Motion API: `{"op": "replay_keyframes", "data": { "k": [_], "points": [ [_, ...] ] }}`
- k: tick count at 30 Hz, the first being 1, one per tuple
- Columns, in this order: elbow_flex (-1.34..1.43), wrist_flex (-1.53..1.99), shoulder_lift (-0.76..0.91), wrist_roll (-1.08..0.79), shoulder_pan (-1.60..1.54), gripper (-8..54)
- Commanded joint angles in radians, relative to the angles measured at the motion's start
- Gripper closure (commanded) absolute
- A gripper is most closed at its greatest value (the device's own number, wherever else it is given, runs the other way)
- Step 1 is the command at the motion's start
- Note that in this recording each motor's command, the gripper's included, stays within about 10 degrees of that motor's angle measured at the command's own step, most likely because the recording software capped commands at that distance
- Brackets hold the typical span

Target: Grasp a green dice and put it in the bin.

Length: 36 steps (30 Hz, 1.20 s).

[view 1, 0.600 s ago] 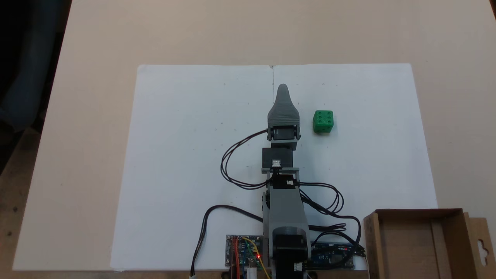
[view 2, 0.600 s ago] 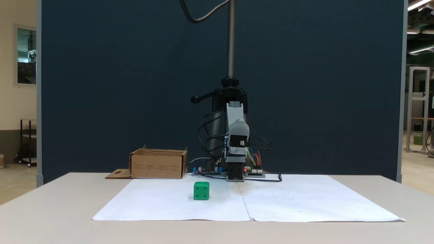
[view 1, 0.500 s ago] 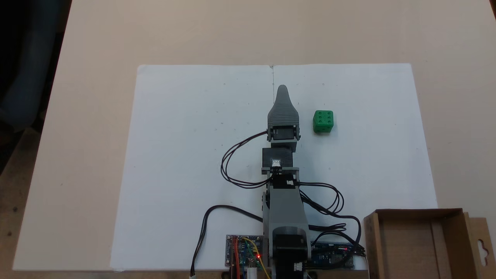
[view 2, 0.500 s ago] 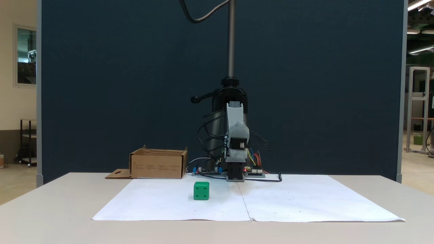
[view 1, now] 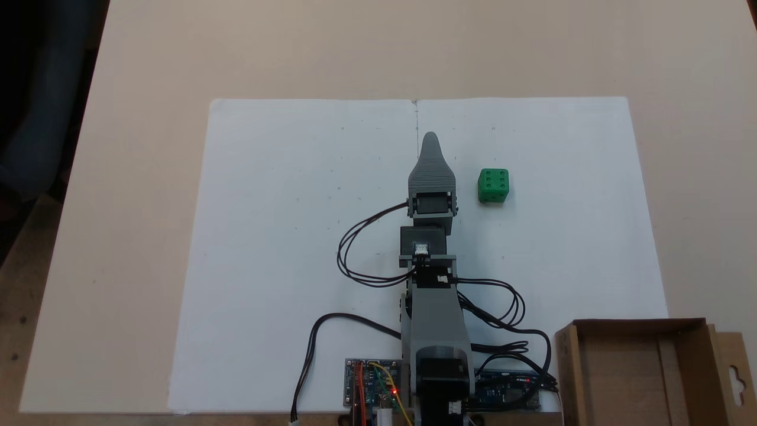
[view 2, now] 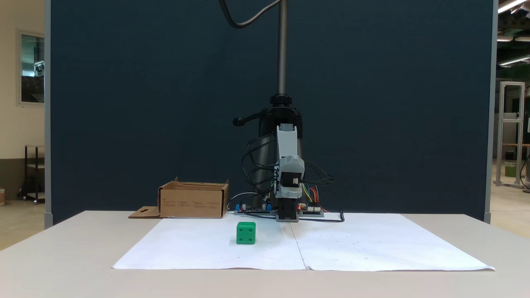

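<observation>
Green dice (view 1: 493,185) on white paper sheet (view 1: 284,236), beside the pincer (view 1: 431,139), apart; jaws stacked, gap indeterminate. Bin (view 1: 639,373) at counter (view 1: 148,71) corner beyond black cables (view 1: 502,307).

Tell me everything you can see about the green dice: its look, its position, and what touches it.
The green dice is a small bright green cube, plastic by its look, with round sunken pips of the same green. Its top shows six pips from above; the side facing the front camera shows four. It sits flat and square on the white paper sheet, to the right of the gripper in the top-down view. Only the paper touches it.
</observation>
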Motion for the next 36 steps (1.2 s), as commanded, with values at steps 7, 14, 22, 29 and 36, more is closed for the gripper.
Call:
{"op": "replay_keyframes", "data": {
  "k": [7, 14, 22, 29, 36],
  "points": [
    [0.046, -0.011, 0.112, 0.026, 0.003, 4.2],
    [-0.084, 0.158, 0.112, 0.026, 0.044, 4.3],
    [-0.393, 0.667, 0.112, 0.029, 0.112, 4.2],
    [-0.756, 1.13, 0.112, 0.104, 0.107, 4.0],
    [-0.897, 1.546, 0.112, 0.144, 0.115, 3.7]
  ]
}}
